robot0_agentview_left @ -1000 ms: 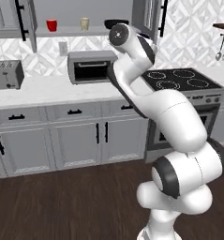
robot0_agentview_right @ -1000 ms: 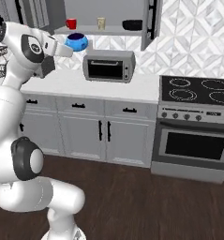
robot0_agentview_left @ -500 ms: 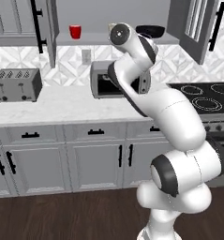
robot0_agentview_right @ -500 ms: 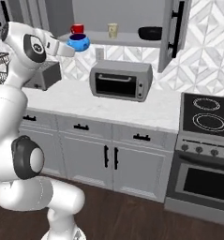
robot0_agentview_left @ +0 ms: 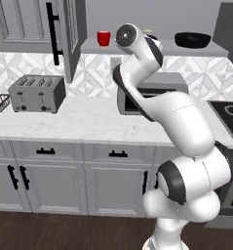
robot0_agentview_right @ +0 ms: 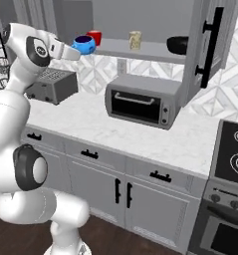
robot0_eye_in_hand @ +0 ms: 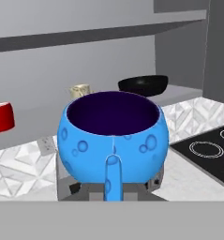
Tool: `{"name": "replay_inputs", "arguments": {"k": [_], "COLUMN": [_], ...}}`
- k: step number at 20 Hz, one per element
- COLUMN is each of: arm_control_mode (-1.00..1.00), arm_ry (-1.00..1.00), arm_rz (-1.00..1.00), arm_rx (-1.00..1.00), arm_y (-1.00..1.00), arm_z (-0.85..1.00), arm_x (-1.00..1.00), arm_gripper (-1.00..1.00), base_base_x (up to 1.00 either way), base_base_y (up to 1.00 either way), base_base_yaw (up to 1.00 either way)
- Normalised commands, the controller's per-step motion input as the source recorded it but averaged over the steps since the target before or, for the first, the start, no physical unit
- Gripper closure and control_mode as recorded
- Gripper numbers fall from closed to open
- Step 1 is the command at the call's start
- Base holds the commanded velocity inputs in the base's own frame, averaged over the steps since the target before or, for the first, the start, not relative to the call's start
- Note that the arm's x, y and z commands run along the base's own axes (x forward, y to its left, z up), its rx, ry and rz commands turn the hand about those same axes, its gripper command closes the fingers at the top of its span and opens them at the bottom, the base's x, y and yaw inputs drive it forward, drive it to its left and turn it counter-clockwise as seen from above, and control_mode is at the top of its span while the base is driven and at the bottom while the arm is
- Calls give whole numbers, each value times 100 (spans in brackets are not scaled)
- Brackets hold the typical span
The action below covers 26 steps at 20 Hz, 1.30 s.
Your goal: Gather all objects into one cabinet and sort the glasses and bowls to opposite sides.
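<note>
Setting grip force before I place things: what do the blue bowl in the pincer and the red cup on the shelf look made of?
The small bright blue bowl looks like glazed ceramic: glossy, with raised bubble-like spots and a dark inside. The squat glossy red cup reads as smooth ceramic or plastic; the render leaves that open.

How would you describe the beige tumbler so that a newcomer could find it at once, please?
Look at the open grey wall cabinet above the toaster oven and follow its shelf. The tumbler stands upright near the middle, between the red cup and the black bowl. It is the only pale, mottled piece there.
</note>
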Motion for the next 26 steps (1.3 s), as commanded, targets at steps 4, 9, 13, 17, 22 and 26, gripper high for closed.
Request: {"name": "replay_inputs", "arguments": {"k": [4,9,13,17,22,26], "arm_control_mode": [100,100,100,100,100,100], "arm_ry": [0,0,0,0,0,0], "arm_rz": [0,0,0,0,0,0], "arm_rx": [0,0,0,0,0,0], "arm_y": [0,0,0,0,0,0], "arm_z": [0,0,0,0,0,0], "arm_x": [0,0,0,0,0,0], "arm_gripper": [100,100,100,100,100,100], "base_base_x": [76,69,93,99,38,0], "base_base_y": [-21,-28,-19,-1,0,0], "base_base_yaw": [16,6,3,1,0,0]}}
